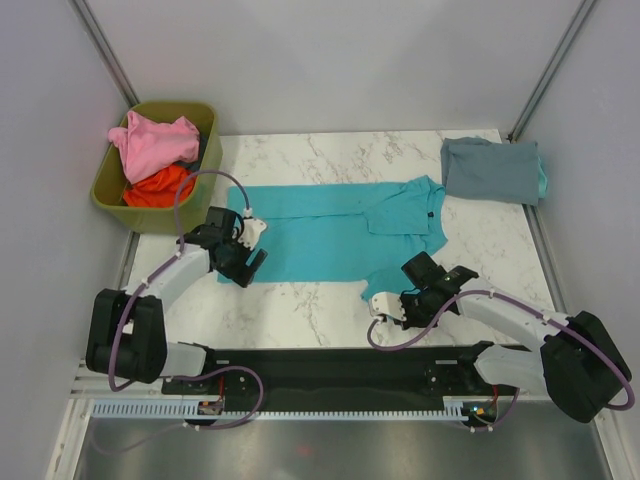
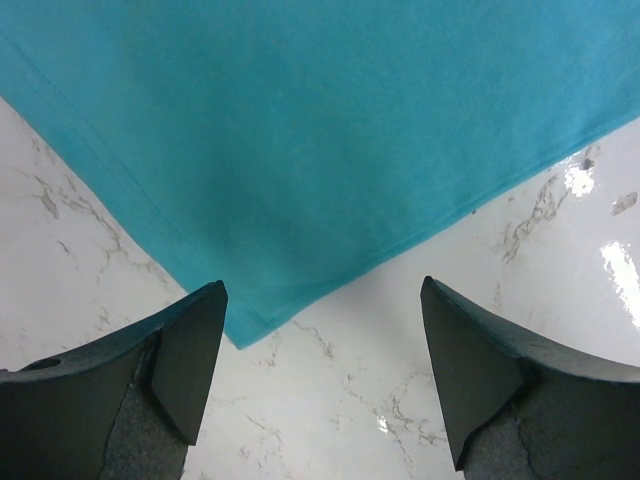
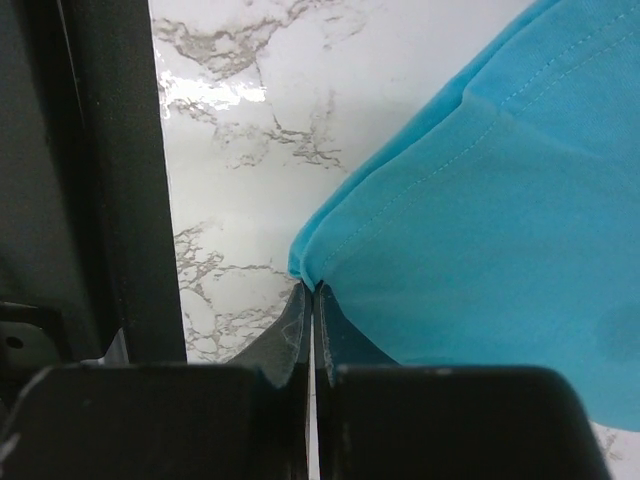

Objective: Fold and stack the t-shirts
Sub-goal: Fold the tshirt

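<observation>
A bright teal t-shirt (image 1: 330, 230) lies spread flat across the middle of the marble table. My left gripper (image 1: 240, 262) hovers open over its near left corner (image 2: 240, 335), with nothing between the fingers (image 2: 190, 360). My right gripper (image 1: 385, 303) is shut on a fold at the teal shirt's near right edge (image 3: 480, 230), the cloth pinched at the fingertips (image 3: 313, 288). A grey-blue t-shirt (image 1: 492, 168) lies folded at the back right. A pink t-shirt (image 1: 152, 143) and an orange-red one (image 1: 160, 187) sit crumpled in the bin.
The olive-green plastic bin (image 1: 105, 185) stands at the back left, on the table's corner. The black rail (image 1: 330, 365) with both arm bases runs along the near edge. Grey walls close in the left and right sides.
</observation>
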Controlling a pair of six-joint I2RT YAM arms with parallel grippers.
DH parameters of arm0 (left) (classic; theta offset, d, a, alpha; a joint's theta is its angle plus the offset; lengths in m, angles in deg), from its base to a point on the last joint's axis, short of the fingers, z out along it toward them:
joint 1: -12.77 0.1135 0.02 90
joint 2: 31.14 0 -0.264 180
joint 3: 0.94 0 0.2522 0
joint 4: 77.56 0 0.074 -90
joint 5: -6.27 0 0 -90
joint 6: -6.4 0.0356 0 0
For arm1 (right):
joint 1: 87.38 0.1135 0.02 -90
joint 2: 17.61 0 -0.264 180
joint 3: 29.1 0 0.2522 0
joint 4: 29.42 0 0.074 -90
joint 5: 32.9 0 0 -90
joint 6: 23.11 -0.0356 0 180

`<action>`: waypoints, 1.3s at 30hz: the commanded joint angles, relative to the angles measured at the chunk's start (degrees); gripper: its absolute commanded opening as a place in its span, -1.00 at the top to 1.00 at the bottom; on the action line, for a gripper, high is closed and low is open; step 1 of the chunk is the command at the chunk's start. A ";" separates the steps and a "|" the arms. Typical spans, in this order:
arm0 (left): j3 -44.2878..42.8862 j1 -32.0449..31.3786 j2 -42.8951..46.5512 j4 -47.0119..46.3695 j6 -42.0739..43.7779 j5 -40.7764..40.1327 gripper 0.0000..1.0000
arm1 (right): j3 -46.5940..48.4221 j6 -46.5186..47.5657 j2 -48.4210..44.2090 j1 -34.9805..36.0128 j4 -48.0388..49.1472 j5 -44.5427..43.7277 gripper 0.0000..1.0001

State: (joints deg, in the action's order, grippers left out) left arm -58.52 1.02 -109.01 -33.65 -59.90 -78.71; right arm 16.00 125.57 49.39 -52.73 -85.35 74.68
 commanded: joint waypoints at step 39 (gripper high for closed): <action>-2.51 11.04 -4.66 4.83 0.82 0.96 0.02 | 0.66 -1.20 -1.00 -0.03 4.64 -3.79 1.00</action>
State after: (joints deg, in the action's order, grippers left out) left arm -59.22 11.75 -113.31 -29.43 -60.79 -79.34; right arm 15.98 124.56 48.84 -52.73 -81.35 71.14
